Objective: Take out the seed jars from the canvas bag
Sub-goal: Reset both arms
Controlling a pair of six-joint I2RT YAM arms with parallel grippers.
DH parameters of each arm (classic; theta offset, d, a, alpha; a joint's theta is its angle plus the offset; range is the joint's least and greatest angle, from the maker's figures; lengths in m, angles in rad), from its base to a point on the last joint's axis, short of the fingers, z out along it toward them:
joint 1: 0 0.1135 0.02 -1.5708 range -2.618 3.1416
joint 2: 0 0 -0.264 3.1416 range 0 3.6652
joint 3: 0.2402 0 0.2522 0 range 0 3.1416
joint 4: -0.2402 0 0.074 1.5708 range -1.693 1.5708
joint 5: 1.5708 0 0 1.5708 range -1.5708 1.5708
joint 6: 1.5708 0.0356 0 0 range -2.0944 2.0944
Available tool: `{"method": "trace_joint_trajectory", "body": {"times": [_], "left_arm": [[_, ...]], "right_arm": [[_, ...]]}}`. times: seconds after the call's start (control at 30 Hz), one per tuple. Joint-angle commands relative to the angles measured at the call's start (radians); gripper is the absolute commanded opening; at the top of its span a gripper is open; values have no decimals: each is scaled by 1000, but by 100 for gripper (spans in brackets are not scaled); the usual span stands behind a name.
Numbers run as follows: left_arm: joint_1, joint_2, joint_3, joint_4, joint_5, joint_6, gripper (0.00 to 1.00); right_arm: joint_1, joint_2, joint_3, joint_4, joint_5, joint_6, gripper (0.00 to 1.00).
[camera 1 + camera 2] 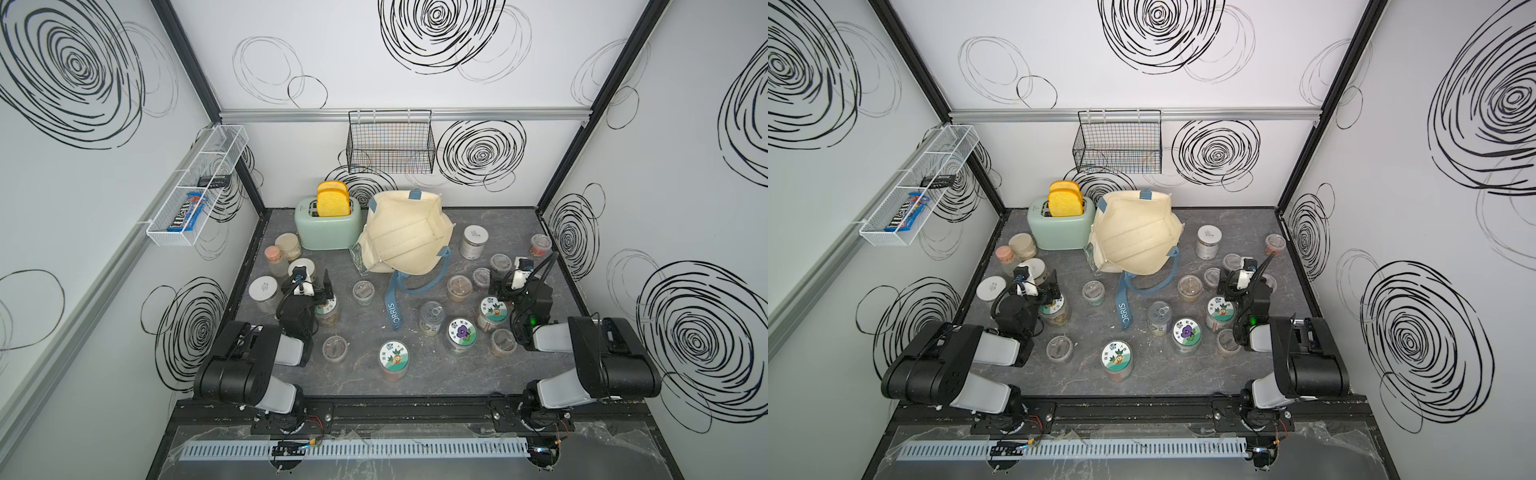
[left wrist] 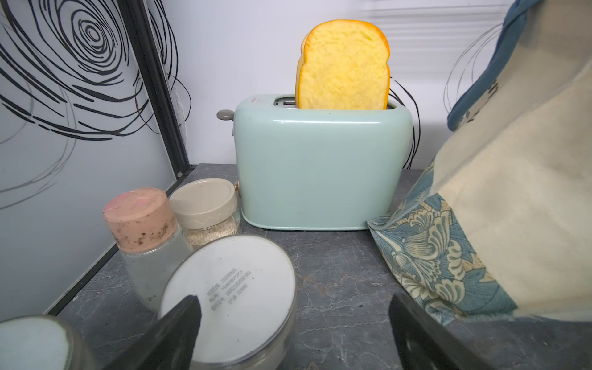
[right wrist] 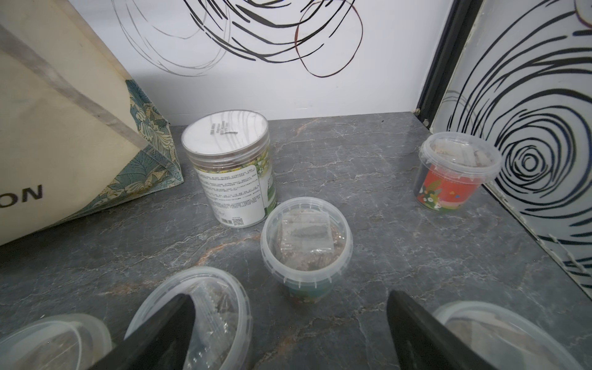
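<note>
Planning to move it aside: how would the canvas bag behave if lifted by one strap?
Probably floppy: the canvas bag sags open with creased walls. Likely light, as no jars show inside. Its trailing strap might knock a nearby seed jar.

Bag mouth open upward, clear from above, toaster just beside its left, jars crowding both flanks — tight gaps between, strap lying across mid-table, bare table strip along the near edge
</note>
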Motion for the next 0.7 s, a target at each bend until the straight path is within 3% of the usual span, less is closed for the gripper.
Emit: {"method": "trace_joint_trajectory", "body": {"times": [0.0,0.67], "left_arm": [[-3,-4,17,47,-4,14,96],[-2,-4,17,47,-1,13,96]], "right_arm": [[3,-6,11,9,8,-6,97],[1,-6,12,8,6,-7,97]]}}
